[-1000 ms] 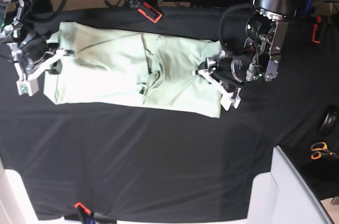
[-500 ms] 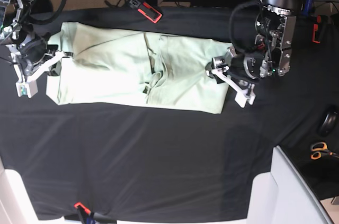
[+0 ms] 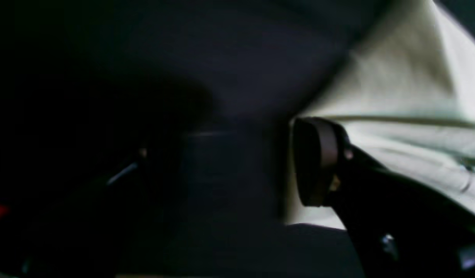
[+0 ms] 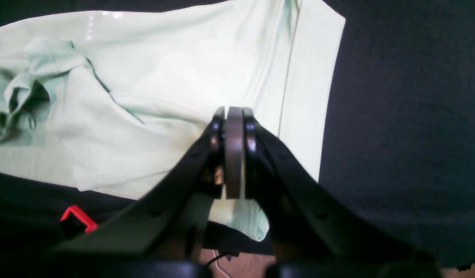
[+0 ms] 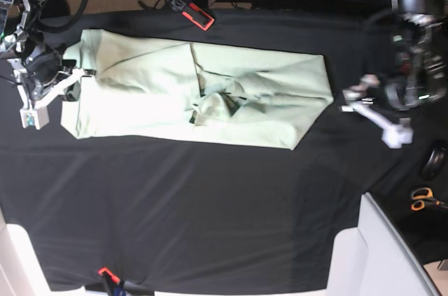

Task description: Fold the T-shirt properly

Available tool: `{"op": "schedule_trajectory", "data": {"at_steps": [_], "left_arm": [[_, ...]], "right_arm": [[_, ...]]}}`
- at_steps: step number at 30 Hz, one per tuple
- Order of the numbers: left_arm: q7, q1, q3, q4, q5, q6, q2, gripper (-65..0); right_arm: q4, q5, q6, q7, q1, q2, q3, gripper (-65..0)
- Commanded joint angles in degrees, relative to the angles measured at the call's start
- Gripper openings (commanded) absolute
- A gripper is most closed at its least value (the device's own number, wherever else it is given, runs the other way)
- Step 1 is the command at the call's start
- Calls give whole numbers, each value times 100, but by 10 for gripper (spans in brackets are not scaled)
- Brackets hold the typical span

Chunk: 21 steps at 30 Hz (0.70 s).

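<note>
Base view: left gripper [image 5: 373, 113] hanging over bare black tablecloth [image 5: 210, 205] off the T-shirt [image 5: 189, 96], white fingers spread, nothing between them. Right gripper [image 5: 43, 93] at the shirt's opposite short edge, fingers pressed together. Wide bare cloth below the shirt; red-and-black clip [image 5: 190, 11] near its upper edge, scissors [image 5: 423, 199] far off at the side. Pale mint shirt lying flat as a long band, bunched and creased at the middle.

Left wrist view: blurred and dark; one dark pad [image 3: 312, 160] visible with open space beside it, the other finger lost in shadow. Shirt [image 3: 407, 116] off to one side, clear of the pad.

Right wrist view: right gripper [image 4: 233, 152] with pads closed flat together, nothing seen pinched, held over the shirt [image 4: 164, 96] near its hemmed edge. Crumpled folds at the far side.
</note>
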Motion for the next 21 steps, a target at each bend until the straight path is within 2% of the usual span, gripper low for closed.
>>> {"op": "schedule_trajectory", "data": {"at_steps": [1, 3, 8, 11, 14, 16, 19, 21], "left_arm": [[-23, 76, -196, 364, -36, -12, -139, -198], [-23, 472, -477, 971, -36, -12, -218, -198], [-23, 990, -644, 1683, -45, -12, -87, -200], [-23, 1017, -653, 1718, -45, -12, 28, -205], [3, 1034, -653, 2211, -62, -12, 142, -207], [250, 1008, -653, 2606, -71, -12, 230, -207], [839, 797, -891, 3116, -71, -12, 494, -208], [1243, 604, -1418, 3266, -71, -12, 828, -208]], "right_arm": [[72, 55, 26, 99, 105, -7, 58, -634], [28, 55, 26, 64, 176, -147, 339, -585], [-350, 55, 34, -15, 395, -244, 647, -325], [-438, 55, 34, -77, 439, -235, 655, -218], [-429, 55, 34, -85, 439, -235, 611, -209], [-377, 46, 52, -94, 422, -227, 541, -209], [-69, 46, 377, -164, 334, -103, 49, -209], [230, 37, 553, -402, 299, -16, -408, -210]]}}
